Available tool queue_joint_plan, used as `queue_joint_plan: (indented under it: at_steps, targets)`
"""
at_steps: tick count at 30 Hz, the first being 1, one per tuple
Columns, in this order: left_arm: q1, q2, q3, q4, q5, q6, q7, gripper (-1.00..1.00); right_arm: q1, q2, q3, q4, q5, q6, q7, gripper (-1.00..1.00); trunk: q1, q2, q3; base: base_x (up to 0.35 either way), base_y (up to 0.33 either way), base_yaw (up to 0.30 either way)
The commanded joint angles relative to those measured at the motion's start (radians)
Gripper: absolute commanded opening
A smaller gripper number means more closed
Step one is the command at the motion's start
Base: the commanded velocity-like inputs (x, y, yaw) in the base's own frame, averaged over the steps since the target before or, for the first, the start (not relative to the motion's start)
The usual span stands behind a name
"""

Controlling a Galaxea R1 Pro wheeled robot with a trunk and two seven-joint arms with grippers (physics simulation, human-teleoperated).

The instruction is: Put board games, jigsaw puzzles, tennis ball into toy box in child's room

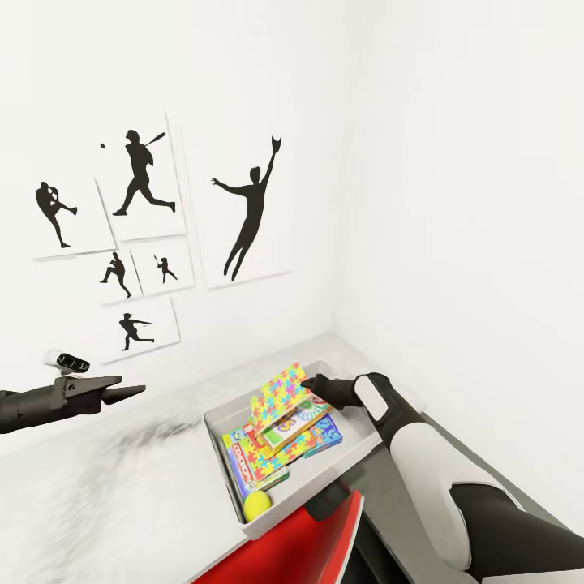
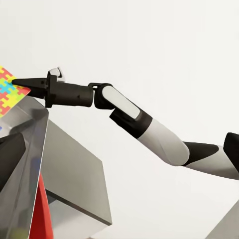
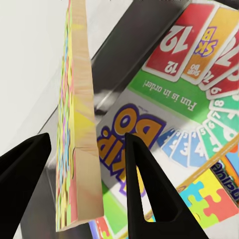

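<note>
White walls hung with black baseball silhouettes [image 1: 150, 174] back the long pale grey table [image 1: 97, 495], where the shallow light grey toy box [image 1: 284, 507] sits at the right. Inside lie the red, yellow and green Skip-Bo board game [image 3: 184, 99], a flat jigsaw puzzle [image 1: 284, 452] and the yellow tennis ball [image 1: 257, 504] at its near corner. The right gripper [image 1: 307, 381], arm bent over the tray, straddles a second bright jigsaw puzzle [image 1: 280, 395] standing tilted on edge; the right wrist view shows its spread fingers [image 3: 144, 184] either side, with a gap. The left gripper [image 1: 130, 392] hovers well to the left, fingers wide apart.
</note>
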Motion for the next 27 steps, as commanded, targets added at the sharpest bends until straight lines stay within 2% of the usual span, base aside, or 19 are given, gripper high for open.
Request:
queue_joint_plan:
  at_steps: [1, 9, 27]
  targets:
    - [-0.001, 0.001, -0.003, 0.001, 0.003, 0.011, -0.003, 1.0, -0.001, 0.001, -0.007, -0.001, 0.005, 0.005, 0.004, -1.0, 0.001, -0.002, -0.002, 0.0, 0.0, 0.0]
    - [-0.001, 0.003, -0.001, 0.001, 0.003, 0.011, -0.003, 1.0, 0.0, -0.001, -0.008, -0.003, 0.003, 0.004, 0.006, -1.0, 0.001, -0.002, -0.004, 0.0, 0.0, 0.0]
    - [-0.001, 0.003, -0.001, 0.0, 0.003, 0.011, -0.003, 1.0, -0.001, -0.004, -0.019, -0.003, -0.008, 0.005, 0.007, -1.0, 0.001, -0.002, -0.032, 0.0, 0.0, 0.0]
